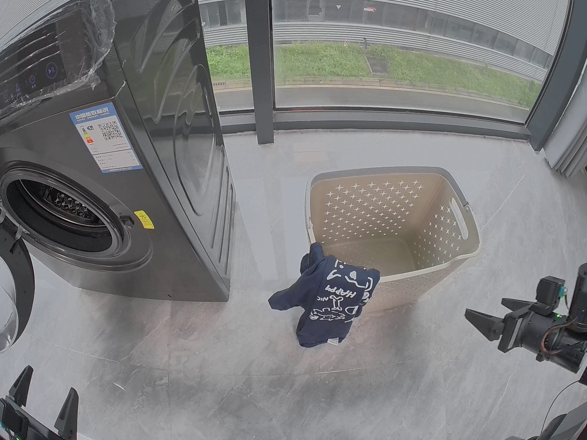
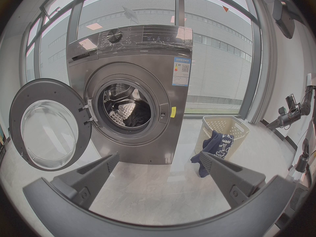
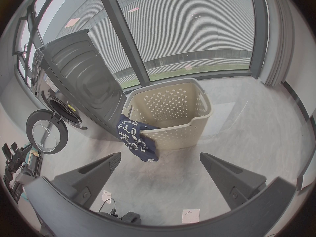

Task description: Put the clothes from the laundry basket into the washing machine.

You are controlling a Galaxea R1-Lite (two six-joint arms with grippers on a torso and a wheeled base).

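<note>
A pale tiled floor [image 1: 183, 362] runs up to a tall window [image 1: 397, 44] with grass outside. On the head view's clock face, the washing machine [image 1: 171, 123] stands at ten o'clock with its round door [image 2: 49, 125] swung wide, and something dark [image 2: 136, 117] already lies in the drum. The beige laundry basket [image 1: 428, 227] sits just past centre toward three o'clock. The one garment in sight, a navy printed shirt [image 1: 327, 304], is draped over its near rim and hangs mostly outside, close to the floor. The left gripper [image 1: 47, 392] waits at seven o'clock, fingers spread and holding nothing. The right gripper [image 1: 489, 316] at four o'clock is likewise spread and empty, well apart from the shirt. The likely trouble is the grasp: a pinch on a loose fold could drag the shirt onto the floor or tip the light basket. A trailing sleeve might also catch on the door opening during loading.
</note>
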